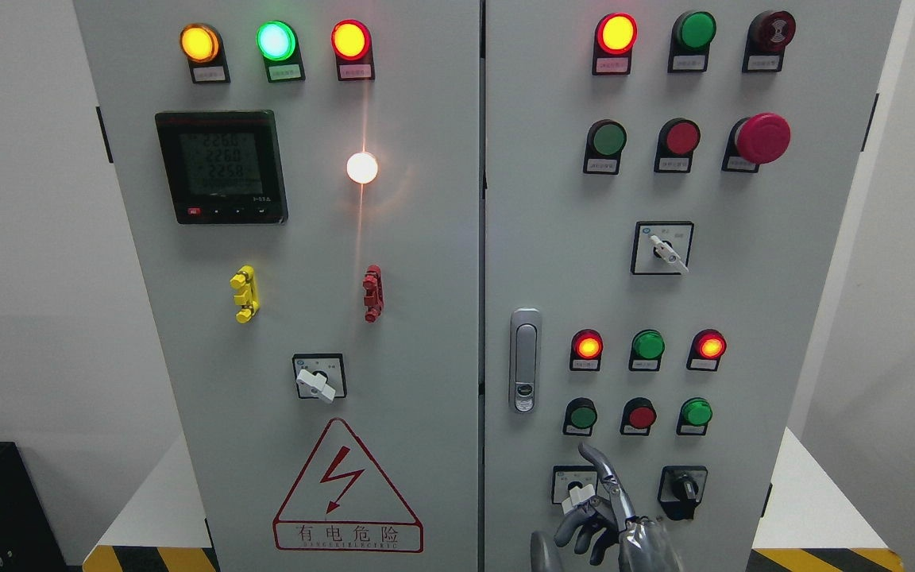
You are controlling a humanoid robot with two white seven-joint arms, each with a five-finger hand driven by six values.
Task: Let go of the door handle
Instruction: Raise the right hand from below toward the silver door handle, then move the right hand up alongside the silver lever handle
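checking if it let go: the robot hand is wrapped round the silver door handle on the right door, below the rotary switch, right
Not quite. In the head view the robot hand is off the silver door handle, low at the bottom edge by a white selector switch. The handle does sit on the right door, lower than the rotary switch.

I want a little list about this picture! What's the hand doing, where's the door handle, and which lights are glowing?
hand: right hand at the bottom edge, one finger up, holding nothing
left hand: not in view
door handle: silver, upright, on the right door, well above the hand, not touched
doors: both closed
top lights: orange, green, red on the left door, all glowing
meter: on
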